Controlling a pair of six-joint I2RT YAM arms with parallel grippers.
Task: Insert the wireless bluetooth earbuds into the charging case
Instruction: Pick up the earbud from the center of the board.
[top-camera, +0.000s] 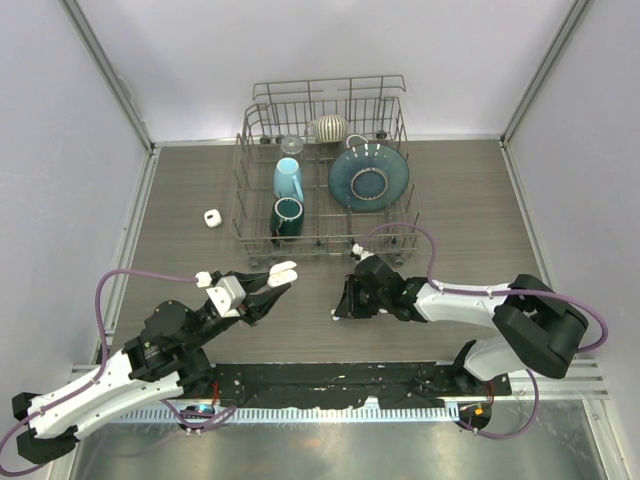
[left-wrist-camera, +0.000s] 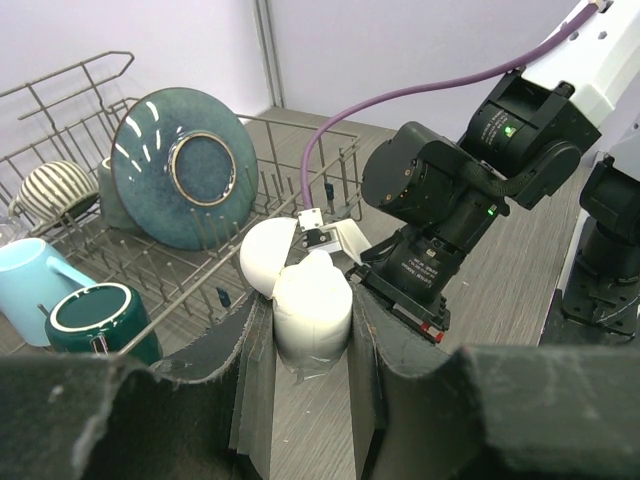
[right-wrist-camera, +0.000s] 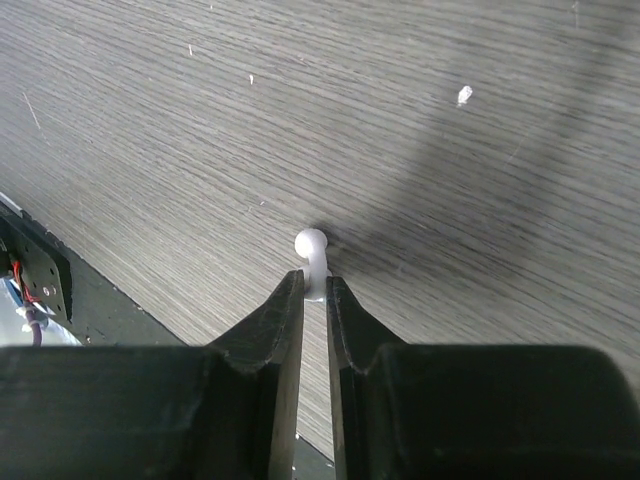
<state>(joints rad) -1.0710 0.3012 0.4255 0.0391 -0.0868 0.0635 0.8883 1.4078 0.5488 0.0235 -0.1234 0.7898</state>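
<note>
White earbud (right-wrist-camera: 311, 262) lying on the wooden table (right-wrist-camera: 450, 200), stem between the narrowed jaws of my right claw (right-wrist-camera: 313, 285); whether they pinch yet, I cannot tell. My left claw (left-wrist-camera: 310, 322) clamps the open charging case (left-wrist-camera: 312, 300). Best: close squarely on the stem, lift straight.

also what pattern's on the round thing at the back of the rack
Dark and cream stripes on that round thing, clearest in the left wrist view.
</note>
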